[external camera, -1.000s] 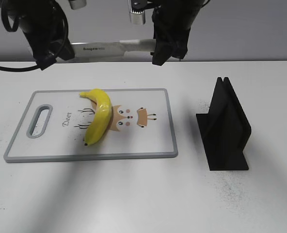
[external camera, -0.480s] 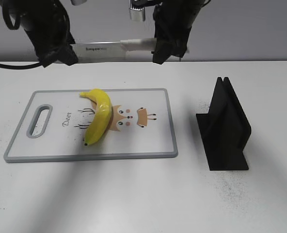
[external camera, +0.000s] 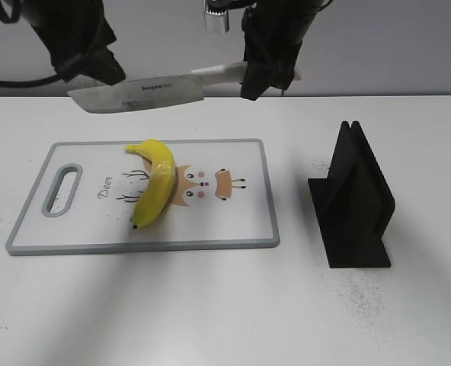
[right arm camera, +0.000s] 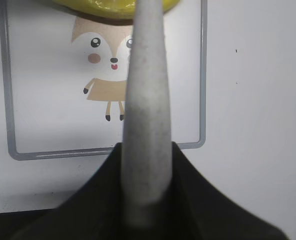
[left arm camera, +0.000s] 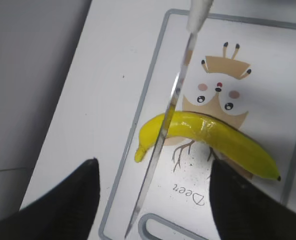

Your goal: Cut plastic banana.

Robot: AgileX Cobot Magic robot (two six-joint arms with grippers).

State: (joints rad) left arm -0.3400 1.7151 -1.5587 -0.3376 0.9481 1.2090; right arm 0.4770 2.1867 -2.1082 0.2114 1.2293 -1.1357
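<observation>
Right gripper [external camera: 267, 72] is clamping the knife [external camera: 138, 91] by its pale handle; blade lettering unreadable. Left gripper [left arm camera: 153, 200] is hanging spread. Plastic banana [external camera: 155, 183] is lying mid cutting board [external camera: 248, 229], beside printed "Deer".

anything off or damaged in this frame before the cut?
Nothing stands out. The plastic banana lies whole on the cutting board, across the deer print. The right pincer holds the knife above it, clear of the banana. The black stand sits upright beside the board.
</observation>
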